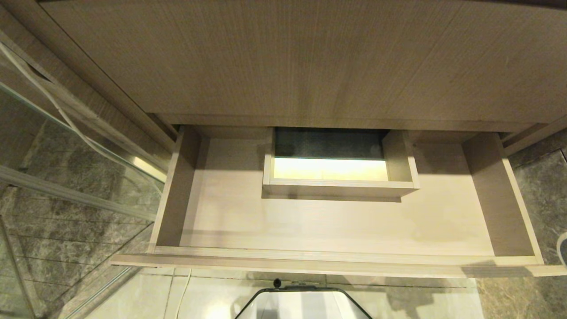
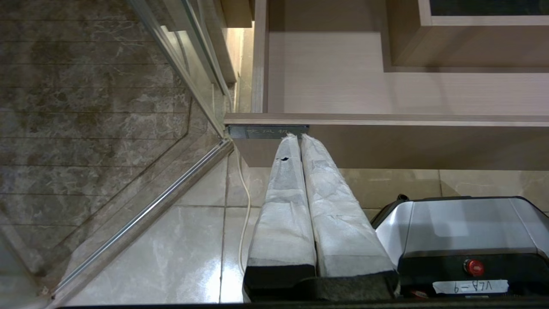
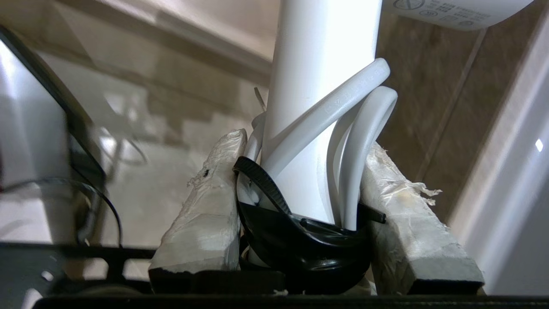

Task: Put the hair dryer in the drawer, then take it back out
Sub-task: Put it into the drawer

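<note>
Two arms are missing from the head view: only the drawer (image 1: pixel 336 226) shows there, pulled out, its boxed cut-out (image 1: pixel 339 170) at the back.

From the left wrist view, the left gripper (image 2: pixel 300 139) hangs with its padded fingers (image 2: pixel 283 201) pressed together, empty, tips just below the drawer's front edge (image 2: pixel 386 120); the robot's base (image 2: pixel 463 231) sits beside it.

From the right wrist view, the right gripper (image 3: pixel 304 150) is part-closed, clamping the hair dryer (image 3: pixel 321 64) by its handle, the cord (image 3: pixel 364 128) and black tie (image 3: pixel 266 184) caught between the pads.
</note>
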